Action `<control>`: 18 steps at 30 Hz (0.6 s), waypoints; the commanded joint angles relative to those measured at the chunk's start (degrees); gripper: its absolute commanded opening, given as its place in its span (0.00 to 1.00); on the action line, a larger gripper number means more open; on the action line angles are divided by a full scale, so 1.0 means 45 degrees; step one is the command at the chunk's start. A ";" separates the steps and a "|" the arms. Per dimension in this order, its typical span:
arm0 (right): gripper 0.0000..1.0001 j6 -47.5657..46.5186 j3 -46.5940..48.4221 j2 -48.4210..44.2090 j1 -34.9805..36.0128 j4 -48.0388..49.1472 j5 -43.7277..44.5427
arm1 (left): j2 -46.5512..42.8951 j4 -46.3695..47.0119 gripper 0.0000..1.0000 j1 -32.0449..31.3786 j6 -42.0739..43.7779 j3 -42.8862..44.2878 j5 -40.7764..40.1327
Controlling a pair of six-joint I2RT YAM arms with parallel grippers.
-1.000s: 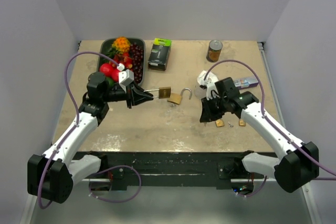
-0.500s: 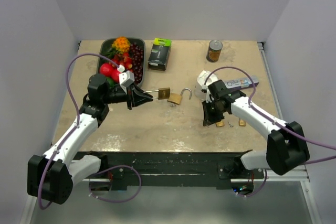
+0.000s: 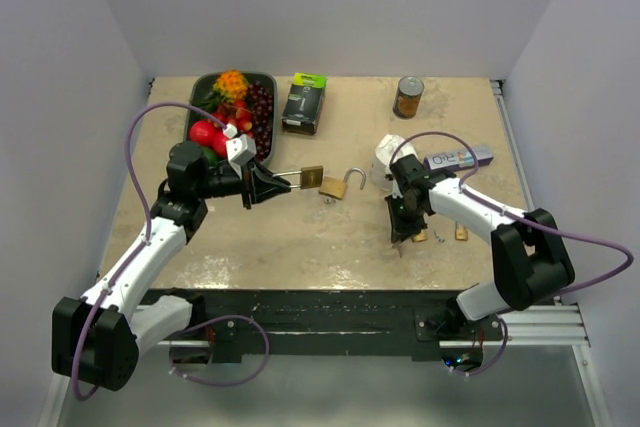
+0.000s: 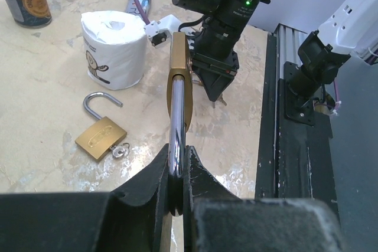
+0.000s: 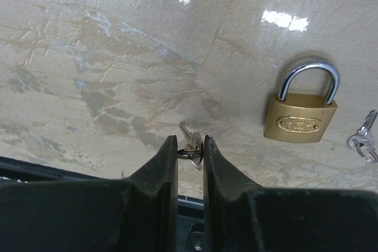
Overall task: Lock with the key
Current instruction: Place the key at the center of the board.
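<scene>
We see a beige, marbled desk [image 3: 300,237]. At its far left sits a dark tray [image 3: 270,79] holding an orange cluster [image 3: 232,82], dark red grapes [image 3: 261,107] and red fruit [image 3: 207,133]. Just right of the tray stands a black box [image 3: 303,107] with a green top. Further right, near the far edge, stands a can [image 3: 408,97]. Closer in, a white toilet roll [image 4: 112,48] stands on end, with a white and purple pack [image 3: 462,158] lying just beside it.

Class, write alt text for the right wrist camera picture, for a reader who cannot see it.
The right gripper pinches a small key between its black fingertips, over a pale marbled table. To the right a brass padlock lies flat with its shackle shut, and another key lies at the right edge.
</scene>
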 commanded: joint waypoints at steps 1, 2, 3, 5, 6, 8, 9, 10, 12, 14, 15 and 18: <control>0.00 0.0154 0.0115 -0.0074 -0.0110 0.0646 0.0611 | -0.0255 0.1095 0.00 0.0044 0.0093 0.0102 -0.0004; 0.01 0.0154 0.0134 -0.0054 -0.0129 0.0723 0.0671 | -0.0216 0.1114 0.00 0.0044 0.0093 0.0122 -0.0004; 0.04 0.0154 0.0154 0.0004 -0.0130 0.0763 0.0691 | -0.0158 0.1153 0.00 0.0044 0.0093 0.0122 -0.0023; 0.09 0.0057 0.0232 0.0082 -0.0129 0.0802 0.0672 | -0.0099 0.1154 0.00 0.0044 0.0073 0.0161 -0.0004; 0.19 0.0056 0.0252 0.0122 -0.0149 0.0841 0.0613 | -0.0040 0.1173 0.00 0.0044 0.0073 0.0180 0.0035; 0.28 -0.0002 0.0330 0.0083 -0.0149 0.0764 0.0457 | 0.0019 0.1173 0.00 0.0044 0.0093 0.0200 0.0035; 0.42 -0.0021 0.0369 0.0006 -0.0130 0.0744 0.0379 | 0.0038 0.1154 0.00 0.0044 0.0093 0.0200 0.0016; 0.49 -0.0099 0.0485 -0.0150 -0.0130 0.0724 0.0340 | 0.0038 0.1115 0.00 0.0044 0.0151 0.0200 0.0054; 0.53 -0.0139 0.0622 -0.0365 -0.0149 0.0685 0.0223 | 0.0039 0.0959 0.00 0.0044 0.0210 0.0181 0.0074; 0.57 -0.0372 0.1012 -0.0658 -0.0130 0.0607 0.0086 | 0.0058 0.0861 0.00 0.0044 0.0249 0.0142 0.0074; 0.58 -0.0451 0.1168 -0.0814 -0.0130 0.0588 -0.0263 | 0.0058 0.0783 0.00 0.0025 0.0268 0.0122 0.0074; 0.60 -0.0880 0.1852 -0.1711 -0.0110 0.0704 -0.1218 | 0.0174 0.0181 0.00 -0.0033 0.0268 0.0200 0.0055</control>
